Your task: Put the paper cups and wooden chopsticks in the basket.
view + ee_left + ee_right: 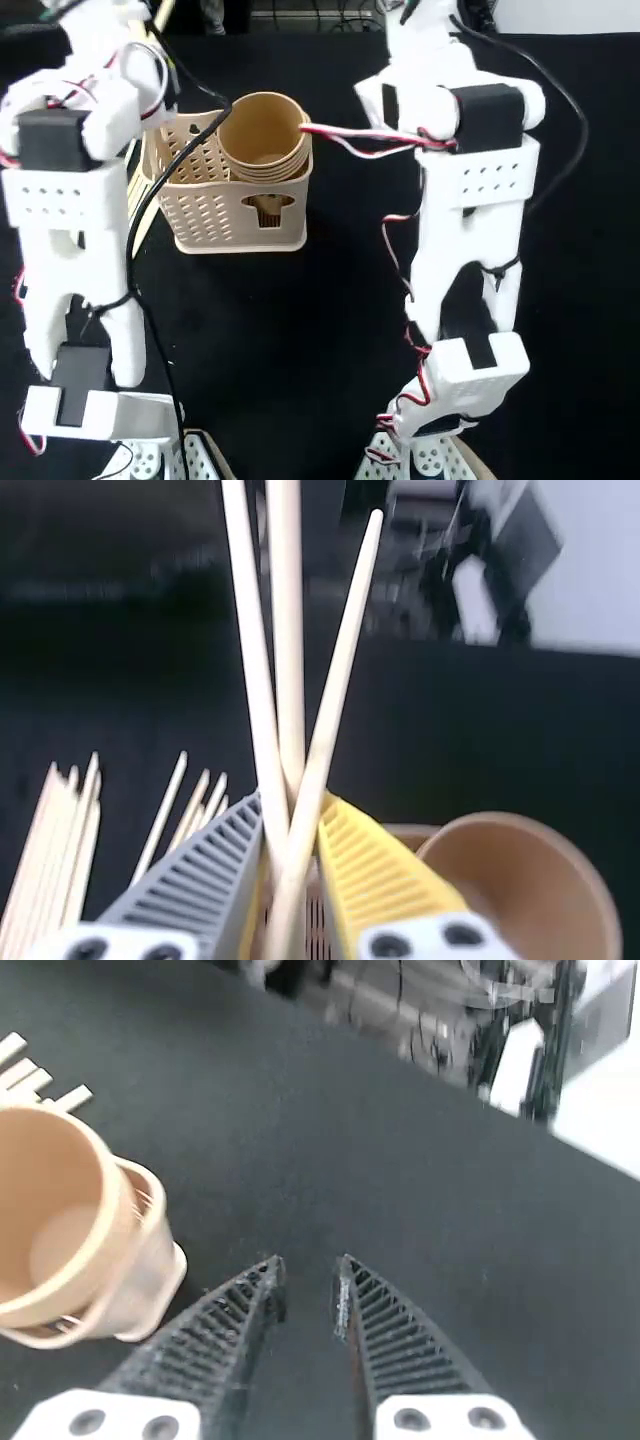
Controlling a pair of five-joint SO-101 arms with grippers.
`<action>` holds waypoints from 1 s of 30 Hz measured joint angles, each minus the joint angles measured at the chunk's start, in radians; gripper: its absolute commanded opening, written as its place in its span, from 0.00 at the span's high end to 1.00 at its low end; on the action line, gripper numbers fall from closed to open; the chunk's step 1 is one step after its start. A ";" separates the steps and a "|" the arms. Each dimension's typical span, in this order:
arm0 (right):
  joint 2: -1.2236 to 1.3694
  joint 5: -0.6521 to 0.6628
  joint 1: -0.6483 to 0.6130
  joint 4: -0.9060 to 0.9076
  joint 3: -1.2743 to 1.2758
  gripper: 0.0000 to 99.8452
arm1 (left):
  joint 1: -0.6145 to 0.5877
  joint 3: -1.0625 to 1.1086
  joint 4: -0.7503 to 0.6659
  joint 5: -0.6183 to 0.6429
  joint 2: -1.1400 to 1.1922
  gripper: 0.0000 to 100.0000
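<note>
A beige slotted basket (215,215) stands at the back of the black table, with a stack of paper cups (262,135) upright in its right half. My left gripper (290,800), one finger grey and one yellow, is shut on three wooden chopsticks (265,680) that cross and point away from it. It sits above the basket, beside the cup stack (520,880). More chopsticks (60,850) stand bundled beside it. My right gripper (310,1265) hangs over bare table to the right of the cups (55,1230) and basket (150,1280), slightly open and holding nothing.
Black cloth covers the table (300,340). The left arm (70,200) and the right arm (470,200) flank the basket, with cables running across it. Room clutter lies beyond the far edge.
</note>
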 measured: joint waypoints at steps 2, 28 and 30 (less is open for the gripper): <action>0.000 0.000 0.026 0.000 0.048 0.91 | 0.000 0.072 0.000 0.017 0.003 0.89; 0.000 0.000 0.063 0.000 0.103 0.91 | -0.141 -0.144 0.316 0.055 -0.005 0.72; 0.000 0.000 0.063 0.000 0.103 0.91 | -0.192 -0.183 0.316 0.055 -0.008 0.72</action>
